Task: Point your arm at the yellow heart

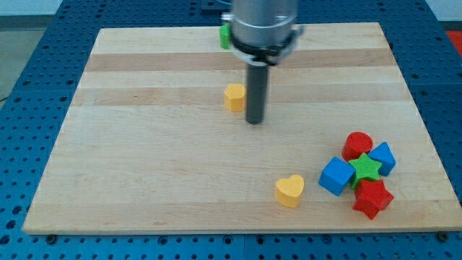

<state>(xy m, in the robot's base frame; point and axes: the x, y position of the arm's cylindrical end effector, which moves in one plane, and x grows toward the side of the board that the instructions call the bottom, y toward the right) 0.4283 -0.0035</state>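
Near the wooden surface's (144, 180) middle, my tip (253, 121) stands beside a yellow block (234, 96); no fingers exist. Next: travel toward the bottom edge's yellow heart (289, 191).

You are looking at a scene with nothing to read — no text, label, brand, number or sign is showing on the board (144, 180), on the blocks or on the arm (264, 25). The blue table (29, 87) is showing only plain holes — no markings.
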